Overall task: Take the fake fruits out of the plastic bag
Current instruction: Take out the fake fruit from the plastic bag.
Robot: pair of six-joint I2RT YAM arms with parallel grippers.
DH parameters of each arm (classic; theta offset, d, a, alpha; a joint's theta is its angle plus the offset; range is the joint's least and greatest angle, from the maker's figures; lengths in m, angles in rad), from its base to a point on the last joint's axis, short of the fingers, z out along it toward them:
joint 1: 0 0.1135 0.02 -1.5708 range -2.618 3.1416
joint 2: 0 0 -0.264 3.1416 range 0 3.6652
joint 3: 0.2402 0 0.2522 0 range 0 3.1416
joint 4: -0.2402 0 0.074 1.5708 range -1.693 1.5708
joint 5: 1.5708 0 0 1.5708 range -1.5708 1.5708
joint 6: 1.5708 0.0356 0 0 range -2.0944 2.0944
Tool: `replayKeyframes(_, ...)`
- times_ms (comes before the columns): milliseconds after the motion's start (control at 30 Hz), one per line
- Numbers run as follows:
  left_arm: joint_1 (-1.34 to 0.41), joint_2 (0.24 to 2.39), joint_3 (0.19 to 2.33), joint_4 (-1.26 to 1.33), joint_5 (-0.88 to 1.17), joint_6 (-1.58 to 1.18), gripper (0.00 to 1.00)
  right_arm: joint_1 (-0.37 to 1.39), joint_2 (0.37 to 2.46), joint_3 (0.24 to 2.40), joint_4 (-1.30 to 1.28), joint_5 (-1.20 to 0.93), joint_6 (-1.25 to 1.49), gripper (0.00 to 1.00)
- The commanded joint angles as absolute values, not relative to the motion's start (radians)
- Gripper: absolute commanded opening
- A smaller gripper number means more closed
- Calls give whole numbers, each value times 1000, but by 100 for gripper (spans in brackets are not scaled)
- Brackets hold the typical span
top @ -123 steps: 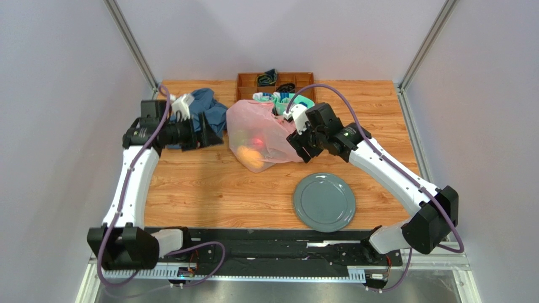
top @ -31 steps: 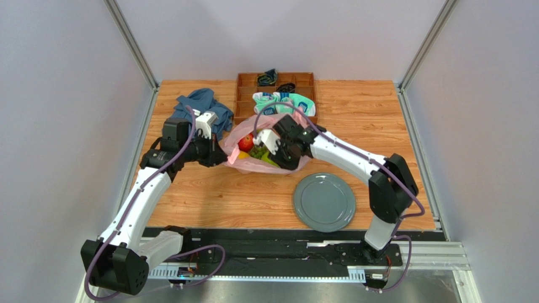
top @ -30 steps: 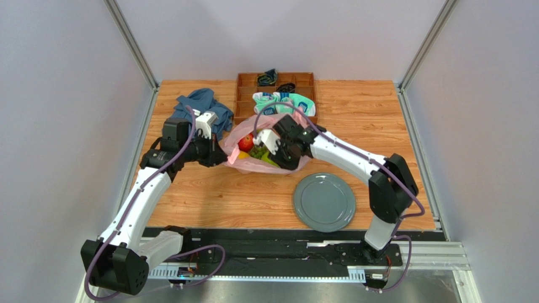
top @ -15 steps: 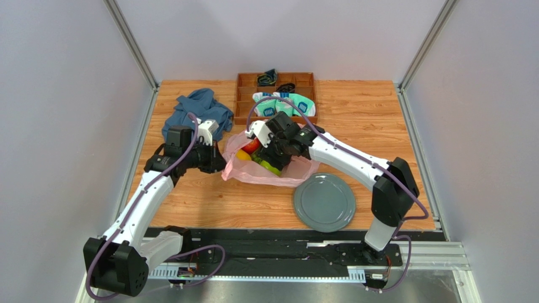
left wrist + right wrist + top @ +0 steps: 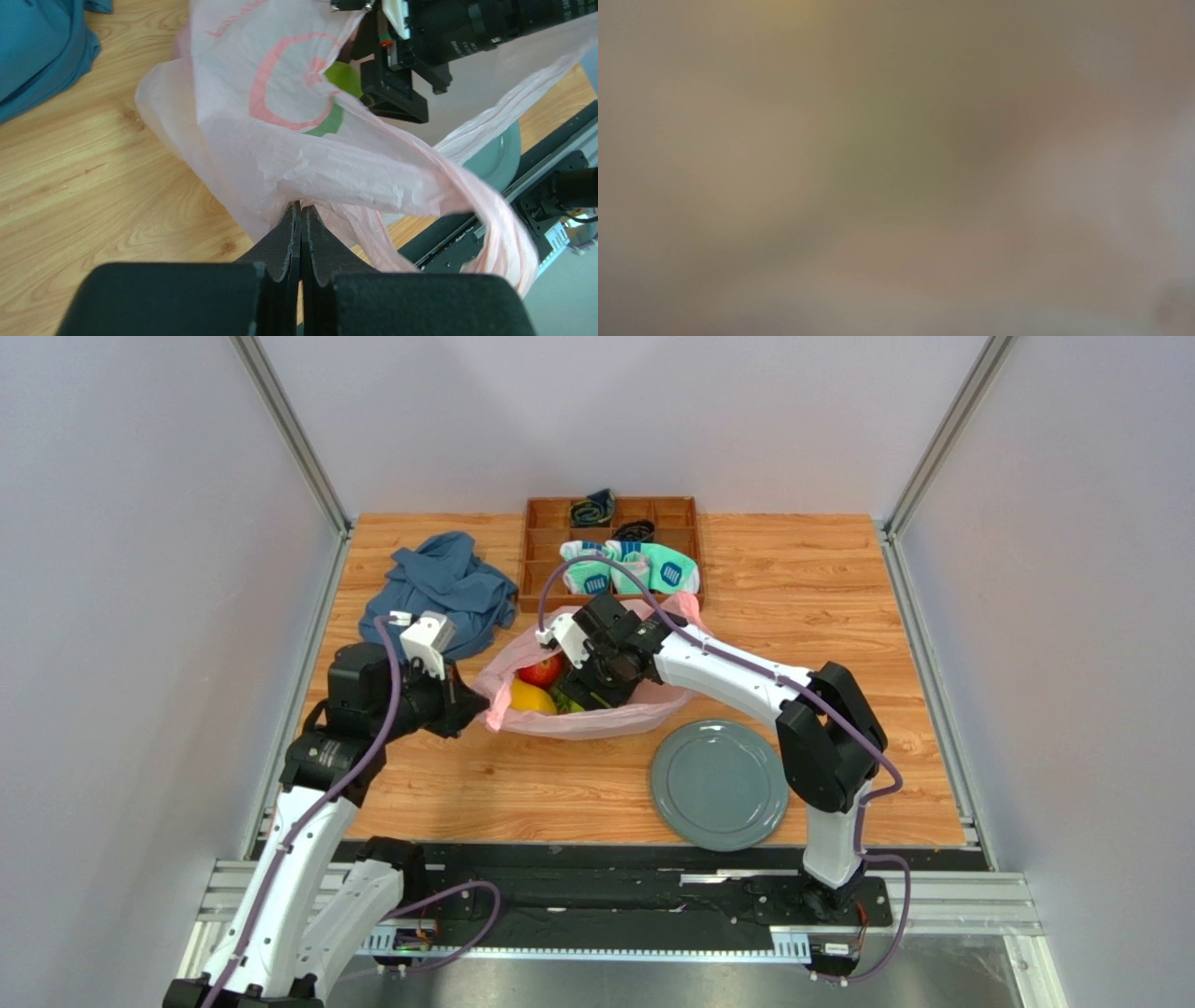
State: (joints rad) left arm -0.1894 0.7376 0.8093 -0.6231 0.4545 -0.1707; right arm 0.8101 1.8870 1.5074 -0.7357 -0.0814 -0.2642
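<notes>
The pink plastic bag (image 5: pixel 617 717) lies mid-table with its mouth facing up. Inside it I see fake fruits: a red apple (image 5: pixel 540 669), a yellow-orange one (image 5: pixel 530 697) and a green one (image 5: pixel 567 702). My left gripper (image 5: pixel 474 711) is shut on the bag's left rim, and in the left wrist view the film (image 5: pixel 295 140) is pinched at the tips (image 5: pixel 302 207). My right gripper (image 5: pixel 586 681) reaches into the bag's mouth over the fruits, with its fingertips hidden there. A green fruit (image 5: pixel 345 75) shows beside it. The right wrist view is only blur.
A grey plate (image 5: pixel 718 784) sits near the front, right of the bag. A blue cloth (image 5: pixel 438 591) lies at the back left. A wooden tray (image 5: pixel 612 525) with teal-and-white socks (image 5: pixel 631 567) on it stands behind the bag.
My left gripper drew the bag's rim toward the near left, spreading the mouth. My right gripper moved left and deeper in among the fruits.
</notes>
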Motion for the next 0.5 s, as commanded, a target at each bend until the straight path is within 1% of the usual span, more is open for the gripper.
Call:
replayKeyframes(0, -189, 839, 769, -578, 554, -156, 0, 811, 1922, 1566, -713, -166, -212, 72)
replayKeyframes(67, -189, 877, 765, -552, 587, -182, 0, 819, 1937, 1554, -707, -150, -201, 75)
replayKeyframes(233, -189, 887, 749, -532, 607, -184, 0, 824, 1965, 1536, -689, -150, -196, 78)
replayKeyframes(333, -189, 885, 744, -528, 609, -187, 0, 825, 1990, 1537, -680, -159, -196, 78)
replayKeyframes(367, -189, 885, 742, -523, 609, -189, 0, 825, 1997, 1542, -681, -172, -215, 68)
replayKeyframes(433, -189, 888, 744, -519, 603, -187, 0, 825, 2005, 1572, -684, -190, -229, 54)
replayKeyframes(467, -189, 890, 745, -518, 600, -189, 0, 827, 2006, 1584, -692, -189, -241, 42)
